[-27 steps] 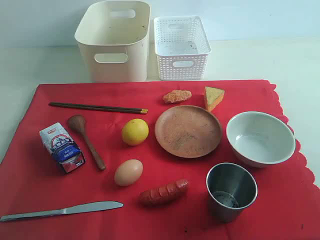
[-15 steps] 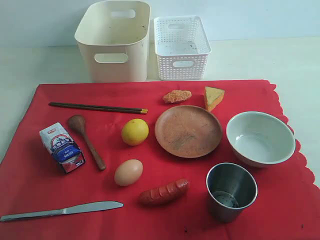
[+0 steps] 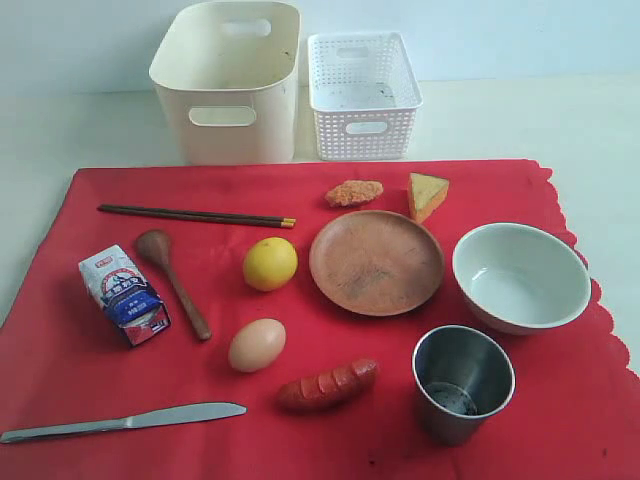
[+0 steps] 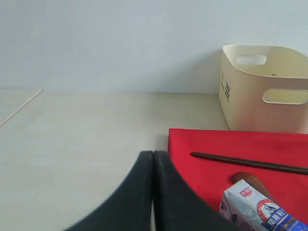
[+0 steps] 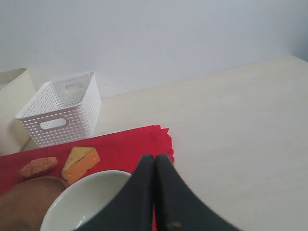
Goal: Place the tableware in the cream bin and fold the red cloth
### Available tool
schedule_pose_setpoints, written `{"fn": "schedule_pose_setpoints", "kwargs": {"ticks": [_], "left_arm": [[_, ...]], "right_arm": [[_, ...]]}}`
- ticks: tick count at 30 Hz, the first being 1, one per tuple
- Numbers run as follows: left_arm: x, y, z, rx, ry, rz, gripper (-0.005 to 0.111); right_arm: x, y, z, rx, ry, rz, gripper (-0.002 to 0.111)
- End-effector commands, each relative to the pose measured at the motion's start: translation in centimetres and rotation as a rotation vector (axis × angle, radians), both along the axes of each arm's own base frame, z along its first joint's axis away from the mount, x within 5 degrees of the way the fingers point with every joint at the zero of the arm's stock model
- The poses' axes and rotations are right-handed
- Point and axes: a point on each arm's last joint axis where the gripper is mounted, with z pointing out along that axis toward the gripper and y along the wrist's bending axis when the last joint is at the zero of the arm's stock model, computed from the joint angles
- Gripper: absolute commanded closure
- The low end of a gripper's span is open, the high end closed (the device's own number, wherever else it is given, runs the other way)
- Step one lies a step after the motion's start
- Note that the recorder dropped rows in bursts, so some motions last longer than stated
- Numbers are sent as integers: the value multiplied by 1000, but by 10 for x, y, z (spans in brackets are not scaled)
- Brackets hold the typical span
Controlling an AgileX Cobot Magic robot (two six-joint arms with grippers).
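- Tableware, exterior view: all six pieces lie on the red cloth (image 3: 560,400), which is spread flat over the table (image 3: 600,120). The chopsticks (image 3: 195,215) are at upper left, the wooden spoon (image 3: 175,283) below them, and the table knife (image 3: 125,420) along the lower left edge. The wooden plate (image 3: 376,262) is at centre, the white bowl (image 3: 520,277) at right and the steel cup (image 3: 463,382) at lower right.
- Exterior view, containers: the cream bin (image 3: 230,140) stands at upper centre-left, beyond the cloth. A white lattice basket (image 3: 364,135) stands just beside it on the right.
- Exterior view, other items on the cloth: carton (image 3: 124,295), lemon (image 3: 270,263), egg (image 3: 257,345), sausage (image 3: 328,385), fried nugget (image 3: 354,192), cheese wedge (image 3: 427,194).
- Left wrist view: the left gripper (image 4: 153,155) has its fingers (image 4: 139,192) pressed together with nothing between them, over the table (image 4: 72,144) at the edge of the red cloth (image 4: 202,144). Chopsticks (image 4: 250,162), spoon (image 4: 248,178) and carton (image 4: 255,207) lie on the cloth, with the cream bin (image 4: 250,106) beyond it.
- Right wrist view: the right gripper (image 5: 154,158) likewise has its fingers (image 5: 137,197) closed on nothing, near the white bowl (image 5: 86,192) and the scalloped edge of the red cloth (image 5: 130,144). Plate (image 5: 24,202), cheese wedge (image 5: 79,163) and nugget (image 5: 37,167) lie nearby, and basket (image 5: 62,115) and cream bin (image 5: 12,110) stand beyond.
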Motion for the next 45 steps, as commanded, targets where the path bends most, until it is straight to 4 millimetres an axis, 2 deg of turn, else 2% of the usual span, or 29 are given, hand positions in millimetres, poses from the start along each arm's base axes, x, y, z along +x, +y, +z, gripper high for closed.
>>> {"fn": "schedule_pose_setpoints", "kwargs": {"ticks": [1, 10, 24, 33, 38, 45], "left_arm": [[0, 0, 1, 0, -8, 2, 107], [0, 0, 1, 0, -8, 2, 107], [0, 0, 1, 0, -8, 2, 107], [0, 0, 1, 0, -8, 2, 107], [0, 0, 1, 0, -8, 2, 107], [0, 0, 1, 0, -8, 2, 107]], "right_arm": [[1, -1, 3, 2, -47, -16, 108], [1, -3, 11, 161, -118, -52, 108], [-1, -8, 36, 209, -397, -89, 108], [-13, -9, 84, 221, -544, -77, 108], [-4, -8, 105, 210, -491, -75, 108], [37, -3, 123, 128, -237, -67, 108]]}}
